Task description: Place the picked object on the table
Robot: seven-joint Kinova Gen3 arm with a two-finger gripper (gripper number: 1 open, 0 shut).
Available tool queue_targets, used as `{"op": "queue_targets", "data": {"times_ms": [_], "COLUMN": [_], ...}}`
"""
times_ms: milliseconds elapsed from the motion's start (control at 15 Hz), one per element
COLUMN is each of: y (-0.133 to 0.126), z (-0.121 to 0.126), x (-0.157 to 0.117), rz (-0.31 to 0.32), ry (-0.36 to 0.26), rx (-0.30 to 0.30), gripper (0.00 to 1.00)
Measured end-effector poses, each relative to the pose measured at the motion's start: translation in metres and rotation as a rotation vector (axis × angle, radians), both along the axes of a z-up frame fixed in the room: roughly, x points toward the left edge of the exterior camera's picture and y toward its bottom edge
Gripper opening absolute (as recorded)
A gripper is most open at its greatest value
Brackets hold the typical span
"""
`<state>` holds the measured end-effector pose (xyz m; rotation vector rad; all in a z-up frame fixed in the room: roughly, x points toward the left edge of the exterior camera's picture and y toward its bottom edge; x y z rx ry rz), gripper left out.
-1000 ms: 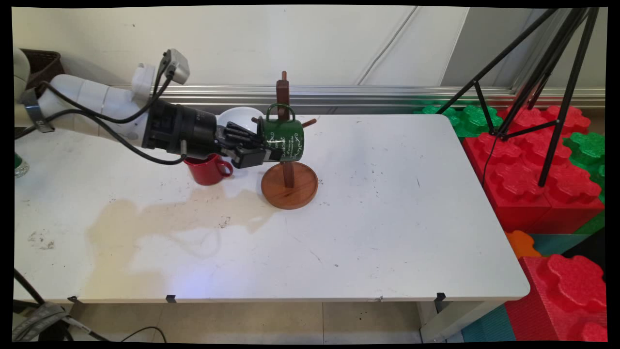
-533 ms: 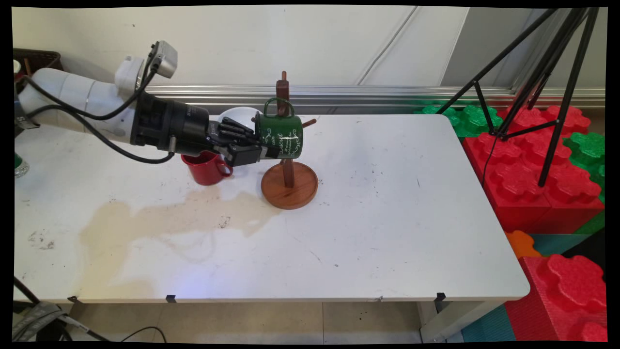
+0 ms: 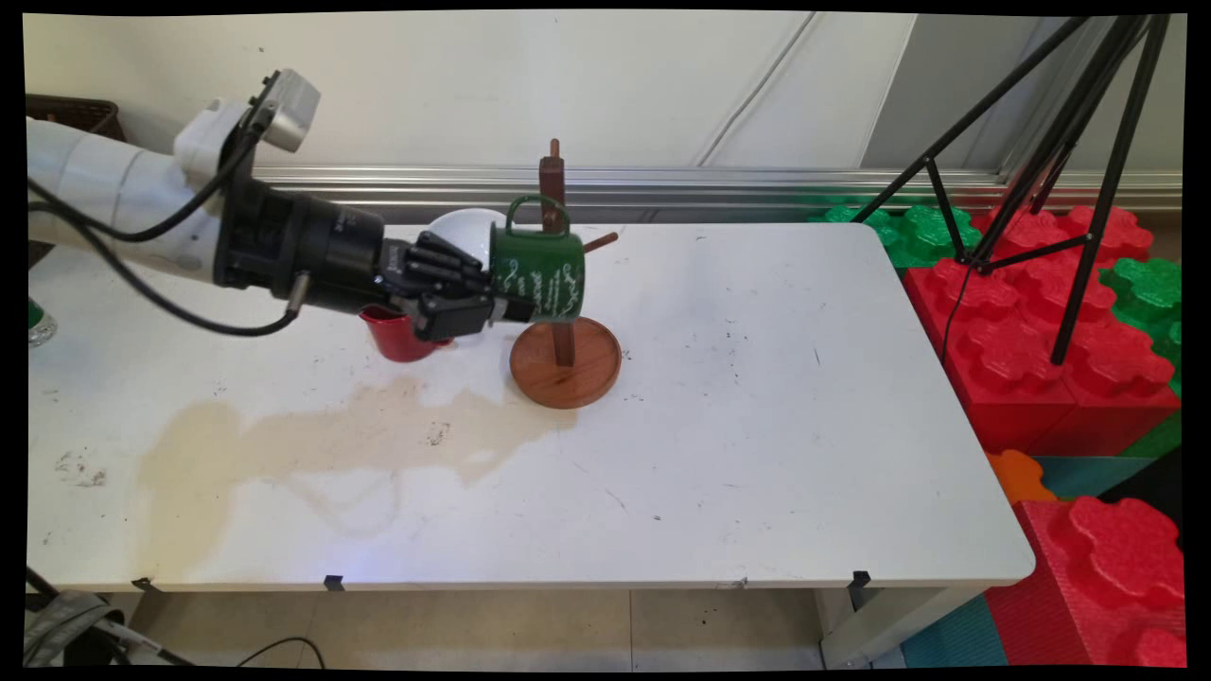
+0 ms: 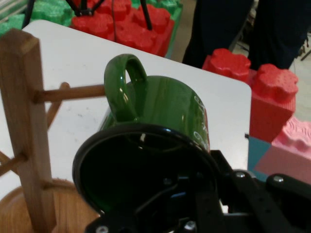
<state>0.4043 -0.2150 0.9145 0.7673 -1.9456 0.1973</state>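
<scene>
gripper [image 3: 506, 307] is clamped on the green mug's [image 3: 539, 274] rim right beside the wooden mug tree [image 3: 553, 203]; its handle could snag a peg and tip it

White arm, black hand

The white arm [image 3: 104, 194] carries looping black cables [image 3: 142, 227], a grey camera box [image 3: 289, 95] and a ribbed black gripper [image 3: 506, 307].
</scene>
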Motion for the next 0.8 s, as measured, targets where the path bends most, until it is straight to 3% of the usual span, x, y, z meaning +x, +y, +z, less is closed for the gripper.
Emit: {"op": "queue_targets", "data": {"times_ms": [267,800], "y": [0.015,0.031], "z": [0.004,0.007], "x": [0.009,0.053], "rz": [-0.026,0.008], "ry": [-0.067,-0.282], "rx": [0.017,0.071], "gripper": [0.0,0.0]}}
